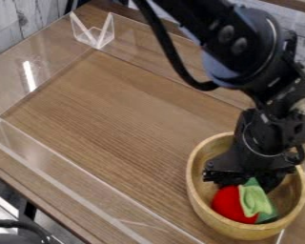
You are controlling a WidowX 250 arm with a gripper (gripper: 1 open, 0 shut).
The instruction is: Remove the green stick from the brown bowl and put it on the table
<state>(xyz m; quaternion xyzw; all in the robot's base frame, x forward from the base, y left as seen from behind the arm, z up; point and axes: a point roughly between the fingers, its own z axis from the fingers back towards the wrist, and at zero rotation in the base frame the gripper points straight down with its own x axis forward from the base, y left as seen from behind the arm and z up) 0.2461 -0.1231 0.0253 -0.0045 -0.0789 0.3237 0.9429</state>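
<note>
The brown bowl (200,186) sits at the table's (104,105) near right corner. My gripper (251,178) reaches down into the bowl from above, and its black body covers most of the inside. Only a small patch of darker green shows under the fingers, likely the green stick (254,182); the rest of it is hidden. I cannot make out how far apart the fingers are or whether they touch the stick.
A red strawberry-like toy (228,203) with light-green leaves (255,200) lies in the bowl's front part. Low clear acrylic walls (34,67) border the tabletop, and a clear bracket (91,30) stands at the far left corner. The arm and its cables fill the upper right.
</note>
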